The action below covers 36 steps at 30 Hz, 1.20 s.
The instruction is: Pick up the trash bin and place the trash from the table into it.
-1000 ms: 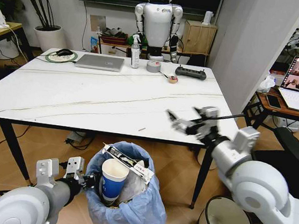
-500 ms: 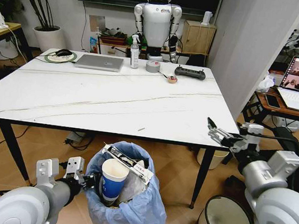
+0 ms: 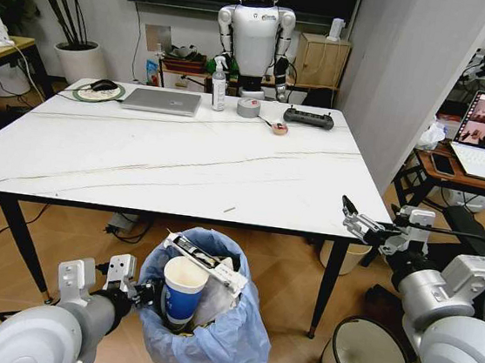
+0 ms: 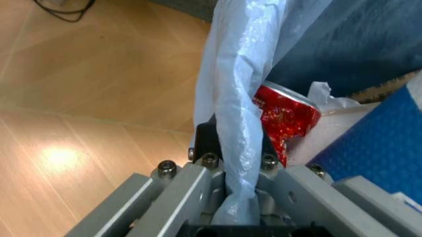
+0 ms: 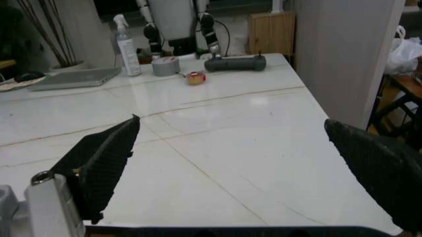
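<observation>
The left gripper (image 3: pixel 144 292) has its fingers clamped on the bag rim of the trash bin (image 3: pixel 207 335), which sits below the bench (image 3: pixel 140 157) edge, full of trash (image 3: pixel 201 277). The right gripper (image 3: pixel 362 227), fingers spread and empty, hovers at the bench's corner. Judging by the litter-free bench, clearing looks nearly done; next calls for setting the bin down.

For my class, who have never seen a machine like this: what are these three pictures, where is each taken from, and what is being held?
This is a wheeled robot with two arms. The wide picture comes from a camera on its head, looking down at a white marble-look table. The other two come from cameras on its wrists.

The left gripper, low beside the table, is shut on the rim of the trash bin, which is lined with a blue bag. The left wrist picture shows that bag pinched between the fingers. A paper cup and wrappers sit inside.

The right gripper hovers open at the table's right edge. A laptop lies at the far end.
</observation>
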Motion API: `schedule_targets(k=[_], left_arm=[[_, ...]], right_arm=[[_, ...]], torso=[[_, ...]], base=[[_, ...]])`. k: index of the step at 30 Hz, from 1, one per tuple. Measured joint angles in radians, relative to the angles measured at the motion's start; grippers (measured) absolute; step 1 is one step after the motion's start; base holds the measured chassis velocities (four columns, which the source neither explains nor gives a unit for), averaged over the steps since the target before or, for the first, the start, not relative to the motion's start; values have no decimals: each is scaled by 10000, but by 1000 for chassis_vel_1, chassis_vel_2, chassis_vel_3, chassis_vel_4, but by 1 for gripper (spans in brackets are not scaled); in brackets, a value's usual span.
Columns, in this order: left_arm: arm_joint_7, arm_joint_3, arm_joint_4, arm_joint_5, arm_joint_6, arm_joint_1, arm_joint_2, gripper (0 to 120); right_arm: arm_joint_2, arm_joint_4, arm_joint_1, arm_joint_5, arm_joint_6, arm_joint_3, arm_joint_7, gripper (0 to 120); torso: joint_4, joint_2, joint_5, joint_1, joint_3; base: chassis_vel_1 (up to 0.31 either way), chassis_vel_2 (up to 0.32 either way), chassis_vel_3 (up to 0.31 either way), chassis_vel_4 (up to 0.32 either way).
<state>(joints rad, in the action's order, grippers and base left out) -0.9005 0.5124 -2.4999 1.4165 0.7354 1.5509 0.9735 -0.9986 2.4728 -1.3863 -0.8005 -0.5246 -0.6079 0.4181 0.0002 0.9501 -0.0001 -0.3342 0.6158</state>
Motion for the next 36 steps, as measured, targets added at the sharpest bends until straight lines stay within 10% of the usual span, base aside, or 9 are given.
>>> schedule_targets(k=[36], left_arm=[[76,17,0,-410,0,155,136,0]], right_arm=[[-585,241,-450,627,2,-244,-403,100]], torso=[[0,-276,1,149,-136]], base=[[0,0,0,0]])
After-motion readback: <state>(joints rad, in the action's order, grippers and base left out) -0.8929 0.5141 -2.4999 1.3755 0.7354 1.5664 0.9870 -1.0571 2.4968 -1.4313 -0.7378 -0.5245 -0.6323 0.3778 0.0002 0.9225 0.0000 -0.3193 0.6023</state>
